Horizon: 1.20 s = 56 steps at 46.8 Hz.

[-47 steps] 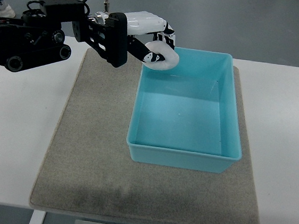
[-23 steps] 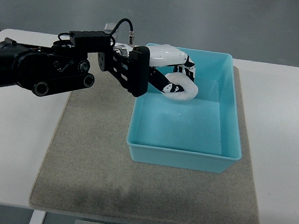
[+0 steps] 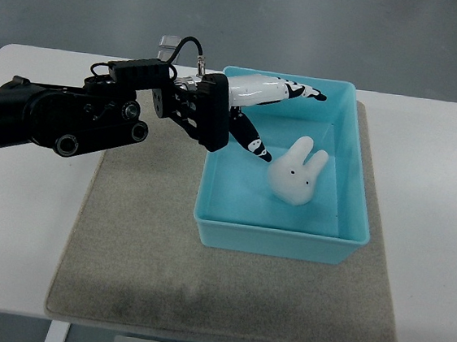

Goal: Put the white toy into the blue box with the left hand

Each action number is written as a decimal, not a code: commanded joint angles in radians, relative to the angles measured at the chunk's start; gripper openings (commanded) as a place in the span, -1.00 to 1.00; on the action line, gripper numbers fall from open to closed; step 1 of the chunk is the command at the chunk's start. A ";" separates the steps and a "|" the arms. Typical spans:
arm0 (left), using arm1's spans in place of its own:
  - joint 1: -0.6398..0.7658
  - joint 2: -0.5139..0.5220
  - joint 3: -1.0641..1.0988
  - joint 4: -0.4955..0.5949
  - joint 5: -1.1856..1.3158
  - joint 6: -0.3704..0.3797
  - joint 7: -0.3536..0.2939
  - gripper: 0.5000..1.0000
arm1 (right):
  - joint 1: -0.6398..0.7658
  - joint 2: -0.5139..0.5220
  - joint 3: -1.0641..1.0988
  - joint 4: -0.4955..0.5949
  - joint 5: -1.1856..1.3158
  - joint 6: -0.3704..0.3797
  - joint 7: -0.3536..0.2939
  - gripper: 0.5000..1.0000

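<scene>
A soft white plush toy [image 3: 295, 171] shaped like a rabbit's head, with two upright ears and small dark eyes, lies inside the open light-blue rectangular plastic box [image 3: 351, 233]. It sits right of the middle of the box floor, ears pointing toward the far right corner, apparently resting on the bottom and free of the walls. The box stands upright on a grey mat.
</scene>
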 commanded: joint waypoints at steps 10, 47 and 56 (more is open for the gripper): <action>0.002 0.011 -0.002 0.030 -0.003 0.000 -0.001 0.97 | 0.000 0.000 0.000 0.000 0.000 0.000 0.000 0.74; 0.003 0.022 -0.060 0.447 -0.038 0.041 -0.001 0.97 | 0.000 0.000 0.000 0.001 0.000 0.000 0.000 0.74; 0.025 0.025 -0.060 0.550 -0.113 0.041 -0.001 0.97 | 0.000 0.000 0.000 0.000 0.000 0.000 0.000 0.74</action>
